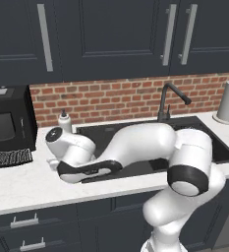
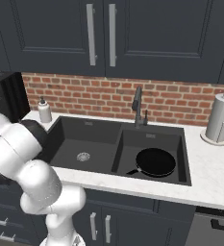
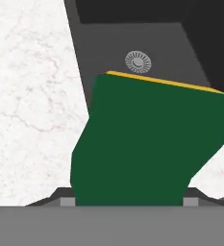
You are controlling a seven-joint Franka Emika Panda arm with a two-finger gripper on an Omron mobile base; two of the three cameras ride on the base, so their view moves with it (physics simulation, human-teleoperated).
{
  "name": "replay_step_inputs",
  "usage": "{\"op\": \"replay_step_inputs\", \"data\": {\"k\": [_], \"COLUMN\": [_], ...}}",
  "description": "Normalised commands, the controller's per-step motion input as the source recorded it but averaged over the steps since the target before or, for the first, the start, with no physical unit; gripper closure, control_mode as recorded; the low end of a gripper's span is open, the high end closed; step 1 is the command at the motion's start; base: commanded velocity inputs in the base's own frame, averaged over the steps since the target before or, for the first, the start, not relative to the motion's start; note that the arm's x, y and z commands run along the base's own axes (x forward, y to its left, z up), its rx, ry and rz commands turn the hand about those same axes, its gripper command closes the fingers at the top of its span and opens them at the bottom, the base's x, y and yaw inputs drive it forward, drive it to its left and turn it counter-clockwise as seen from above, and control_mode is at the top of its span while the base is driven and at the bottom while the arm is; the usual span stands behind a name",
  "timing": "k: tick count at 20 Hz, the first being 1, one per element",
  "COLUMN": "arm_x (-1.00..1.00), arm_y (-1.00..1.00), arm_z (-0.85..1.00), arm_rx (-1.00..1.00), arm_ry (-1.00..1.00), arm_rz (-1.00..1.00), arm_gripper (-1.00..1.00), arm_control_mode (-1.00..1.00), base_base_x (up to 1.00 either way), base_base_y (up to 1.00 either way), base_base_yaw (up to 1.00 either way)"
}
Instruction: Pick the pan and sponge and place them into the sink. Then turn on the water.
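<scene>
White marble counter (image 1: 17, 184) runs below a brick wall and dark cabinets, and the sink (image 2: 60, 126) is set into it. From my hand outward: my gripper (image 3: 129, 202) is clenched on the sponge (image 3: 142, 139), green face toward the camera, a yellow edge showing along its far side. Beyond it lies the sink's larger basin with its round metal drain (image 3: 138, 61), and counter to one side. The sponge appears to hang over the basin's near edge, not yet fully inside. The pan (image 2: 155, 162) already rests in the smaller basin, handle toward the divider. The faucet (image 2: 138, 106) stands behind the sink; no water runs.

Step in hand, by my judgement: delivering the sponge. Next I should carry it clear over the basin, lower and release, then reach for the faucet lever.
</scene>
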Motion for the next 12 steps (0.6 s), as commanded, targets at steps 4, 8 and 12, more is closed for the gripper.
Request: {"op": "replay_step_inputs", "data": {"k": [4,8,12], "arm_x": [-0.44,-0.45,-0.38], "arm_y": [-0.76,-0.83,-0.89], "arm_z": [0.45,0.55,0.6], "arm_rx": [0.15,0.22,0.14], "arm_ry": [-0.07,-0.07,-0.16], "arm_rz": [-0.41,-0.32,-0.24], "arm_gripper": [1.0,1.0,1.0], "arm_control_mode": [-1.0,-1.0,-1.0], "base_base_x": [0.0,0.0,0.0], "base_base_y": [0.0,0.0,0.0], "base_base_yaw": [0.0,0.0,0.0]}}
